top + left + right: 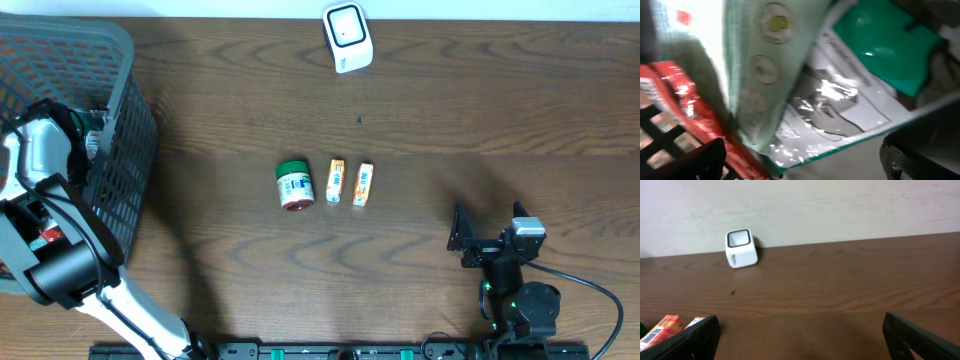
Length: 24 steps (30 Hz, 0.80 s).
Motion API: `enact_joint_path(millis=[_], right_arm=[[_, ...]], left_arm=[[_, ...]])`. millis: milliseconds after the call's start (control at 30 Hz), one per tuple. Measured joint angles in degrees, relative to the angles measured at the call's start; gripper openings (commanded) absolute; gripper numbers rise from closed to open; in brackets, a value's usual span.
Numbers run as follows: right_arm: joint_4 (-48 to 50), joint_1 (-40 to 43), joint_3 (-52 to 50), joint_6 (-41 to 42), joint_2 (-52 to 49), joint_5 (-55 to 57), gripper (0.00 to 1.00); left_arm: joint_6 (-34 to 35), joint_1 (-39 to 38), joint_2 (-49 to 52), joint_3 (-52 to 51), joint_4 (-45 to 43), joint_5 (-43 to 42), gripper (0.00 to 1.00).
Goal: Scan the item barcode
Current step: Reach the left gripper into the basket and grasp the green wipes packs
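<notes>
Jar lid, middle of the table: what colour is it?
Green. The jar lid shows best in the overhead view.

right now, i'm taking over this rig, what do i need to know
Left gripper: open, empty, inside the basket over a green-white packet and a red packet.
Right gripper: open, empty, facing the scanner.
Green-lidded jar and two orange boxes lie in a row on the table.
Done: nothing gripped; whether the row was scanned cannot be told.
To do: grip an item, show its barcode to the scanner.
</notes>
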State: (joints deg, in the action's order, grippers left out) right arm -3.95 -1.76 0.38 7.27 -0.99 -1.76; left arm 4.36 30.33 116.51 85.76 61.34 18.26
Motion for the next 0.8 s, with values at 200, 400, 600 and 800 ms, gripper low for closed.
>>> enact_joint_path(millis=[200, 400, 600, 800], right_arm=[[0.0, 0.0, 0.0, 0.0, 0.0, 0.0, 0.99], [0.0, 0.0, 0.0, 0.0, 0.0, 0.0, 0.99], [0.0, 0.0, 0.0, 0.0, 0.0, 0.0, 0.99], [0.0, 0.0, 0.0, 0.0, 0.0, 0.0, 0.99]], left_arm=[[-1.7, 0.1, -0.4, -1.2, -1.4, -1.2, 0.98], [-0.3, 0.2, -1.3, -2.9, -2.8, 2.7, 0.98], [2.4, 0.3, -1.3, -3.6, -3.7, 8.2, 0.98], [6.8, 1.2, -1.3, -4.1, -3.5, 9.7, 0.98]])
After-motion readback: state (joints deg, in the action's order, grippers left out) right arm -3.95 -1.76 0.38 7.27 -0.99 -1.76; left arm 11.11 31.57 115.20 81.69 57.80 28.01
